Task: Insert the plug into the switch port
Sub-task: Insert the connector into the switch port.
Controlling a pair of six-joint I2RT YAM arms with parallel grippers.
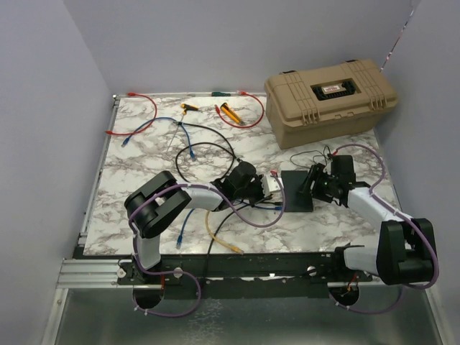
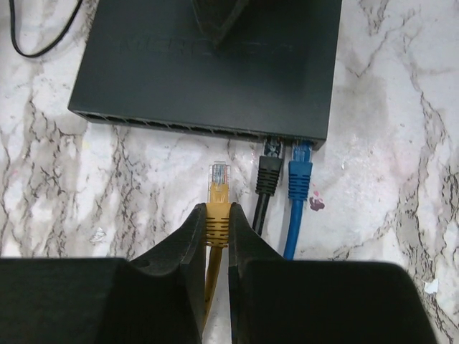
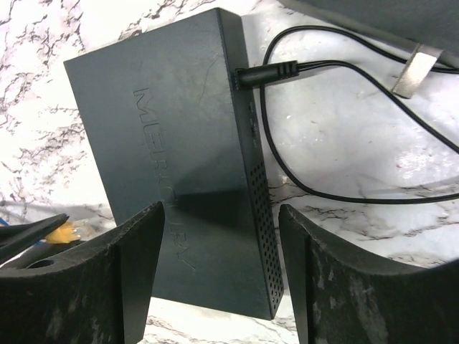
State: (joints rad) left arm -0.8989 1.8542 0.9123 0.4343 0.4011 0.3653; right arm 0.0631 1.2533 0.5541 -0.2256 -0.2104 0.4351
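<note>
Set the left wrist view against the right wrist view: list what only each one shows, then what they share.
Only the left wrist: the port edge of the switch, with a black plug and a blue plug seated at its right end, and the left end effector shut on the yellow plug, short of the ports. Only the right wrist: the power cord plugged into the switch's side, the vent holes, and the right end effector open above the switch. Both: the switch, the yellow plug and the marble table.

plug (image 2: 218, 180) just before switch (image 2: 208, 72), case (image 1: 330, 100) behind
</note>
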